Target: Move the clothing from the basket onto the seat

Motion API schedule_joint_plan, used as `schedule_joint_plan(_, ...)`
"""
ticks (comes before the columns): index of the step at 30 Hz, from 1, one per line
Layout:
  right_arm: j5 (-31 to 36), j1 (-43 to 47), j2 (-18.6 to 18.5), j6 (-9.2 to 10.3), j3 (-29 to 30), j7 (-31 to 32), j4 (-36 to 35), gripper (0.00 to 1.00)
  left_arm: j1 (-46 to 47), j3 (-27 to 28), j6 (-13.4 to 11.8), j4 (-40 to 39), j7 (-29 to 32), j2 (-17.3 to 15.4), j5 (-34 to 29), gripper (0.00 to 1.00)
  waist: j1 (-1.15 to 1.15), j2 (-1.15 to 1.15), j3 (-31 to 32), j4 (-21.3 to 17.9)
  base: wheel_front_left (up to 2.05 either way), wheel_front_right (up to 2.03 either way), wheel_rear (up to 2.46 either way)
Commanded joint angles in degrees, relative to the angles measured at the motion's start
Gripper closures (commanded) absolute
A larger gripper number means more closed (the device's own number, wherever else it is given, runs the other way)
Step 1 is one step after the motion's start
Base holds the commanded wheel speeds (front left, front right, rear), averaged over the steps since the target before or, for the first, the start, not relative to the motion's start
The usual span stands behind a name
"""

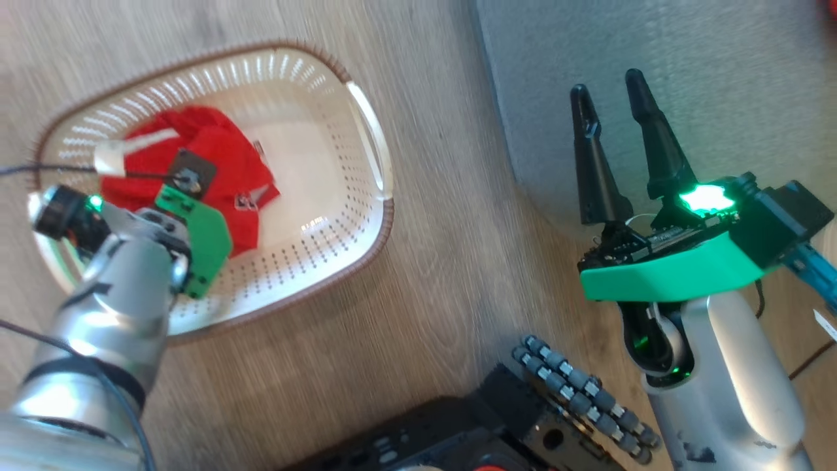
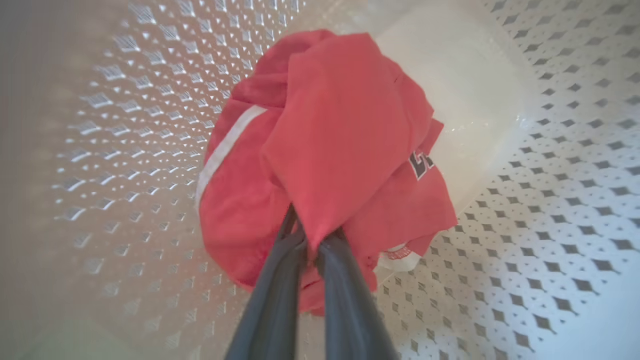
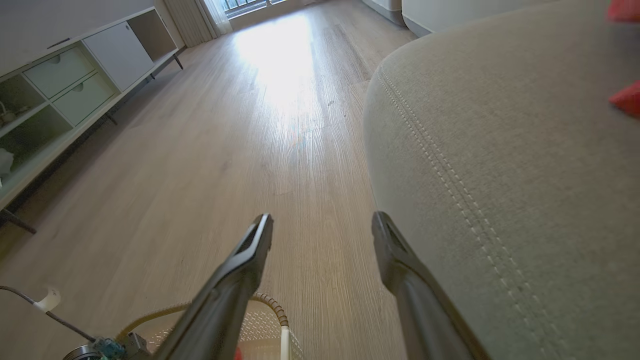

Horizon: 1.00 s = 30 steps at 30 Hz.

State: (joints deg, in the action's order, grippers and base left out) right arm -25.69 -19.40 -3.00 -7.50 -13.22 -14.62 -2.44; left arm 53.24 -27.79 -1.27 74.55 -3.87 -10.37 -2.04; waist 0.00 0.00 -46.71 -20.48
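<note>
Tightly on clothing (image 2: 345, 125) (left claw (image 2: 312, 237))

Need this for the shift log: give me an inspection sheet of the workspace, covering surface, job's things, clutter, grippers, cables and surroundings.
Surface: wood floor, bare between basket and seat.
Job's things: clothing bunched in the basket; seat beside it, red fabric at its far edge.
Clutter: nothing seen.
Grippers: left gripper shut on clothing; right gripper open, empty, at the seat's edge.
Cables: thin black cable over the basket, running to the left wrist.
Surroundings: white cabinet along the wall; window lighting the floor.
</note>
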Motion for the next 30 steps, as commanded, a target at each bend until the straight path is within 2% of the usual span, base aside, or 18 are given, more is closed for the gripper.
schedule_joint_plan(1,0.4,1.4,0.1,0.01,-0.5,-0.4,-0.9,0.00,-2.0,1.1,-0.4,-0.6,-1.3,-0.3,0.4,1.00,0.00,0.00,3.7,1.2,0.00,0.00,0.00)
schedule_joint_plan(9,2.4,2.4,0.1,0.01,0.3,-0.4,2.6,0.00,-7.6,3.9,-0.8,-0.7,-9.2,3.0,5.2,1.00,0.00,0.00,15.2,4.6,0.00,0.00,0.00)
schedule_joint_plan(13,2.9,3.3,0.1,0.01,0.6,-0.4,3.2,0.00,-9.5,5.4,-0.2,-1.8,-10.7,3.8,7.3,1.00,0.00,0.00,19.7,6.1,0.00,0.00,0.00)
schedule_joint_plan(17,3.1,4.9,-0.3,0.01,1.0,-0.4,4.3,0.00,-14.2,8.8,-1.1,-11.7,-11.1,4.4,10.7,1.00,0.00,0.00,26.4,7.9,0.00,0.00,0.00)
schedule_joint_plan(18,3.1,4.9,-0.3,0.01,1.0,-0.4,4.3,0.00,-14.2,8.8,-1.1,-11.7,-11.1,4.4,10.7,1.00,0.00,0.00,26.4,7.9,0.00,0.00,0.00)
schedule_joint_plan(24,2.3,7.0,-1.2,0.01,1.3,-0.4,5.4,0.00,-21.7,12.6,-2.5,-26.7,-11.1,4.6,12.0,1.00,0.00,0.00,33.0,9.6,0.00,0.00,0.00)
schedule_joint_plan(30,1.4,8.8,-1.8,0.01,1.1,-0.4,6.0,0.00,-28.0,17.8,-2.8,-42.3,-11.1,5.0,11.9,1.00,0.00,0.00,37.9,11.1,0.00,0.00,0.00)
